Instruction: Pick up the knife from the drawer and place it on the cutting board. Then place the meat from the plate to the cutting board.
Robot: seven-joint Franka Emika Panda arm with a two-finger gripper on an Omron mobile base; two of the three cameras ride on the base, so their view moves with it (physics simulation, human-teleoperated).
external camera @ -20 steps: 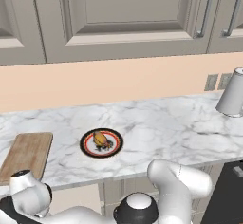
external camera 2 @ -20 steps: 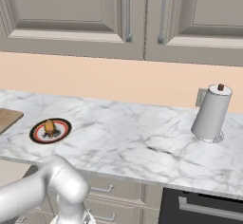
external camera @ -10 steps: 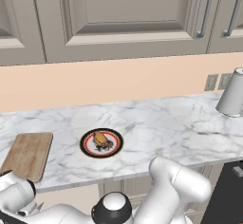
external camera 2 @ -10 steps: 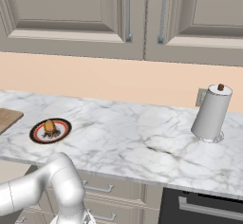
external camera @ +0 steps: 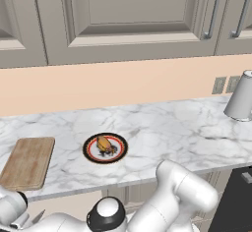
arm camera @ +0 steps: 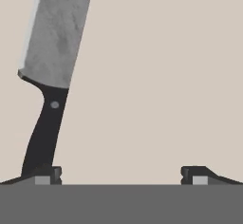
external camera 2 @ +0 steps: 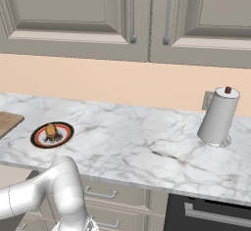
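In the hand view the knife (arm camera: 46, 123) lies flat on the pale floor of the drawer (arm camera: 156, 76). Its black handle points toward me and its grey blade (arm camera: 57, 33) runs away up the picture, leaning slightly right. My gripper (arm camera: 121, 175) hangs open just over it. The end of the handle sits at the left fingertip (arm camera: 43, 174), and bare drawer floor shows between the jaws. On the marble counter the plate (external camera: 105, 148) carries the meat (external camera: 104, 144). The cutting board (external camera: 27, 162) lies to its left with nothing on it. Plate (external camera 2: 52, 134) and meat (external camera 2: 51, 130) also show in the right base view.
A paper towel roll (external camera 2: 218, 117) stands at the right end of the counter (external camera: 172, 132). Wall cabinets with bar handles (external camera 2: 132, 10) hang above. Narrow drawers with silver handles (external camera 2: 100, 193) and a dark oven front (external camera 2: 211, 215) sit below the counter edge.
My arm has sunk lower and further left below the counter edge, bringing the hand down into the drawer. The jaws have stayed open. Plate, meat and board have not moved.
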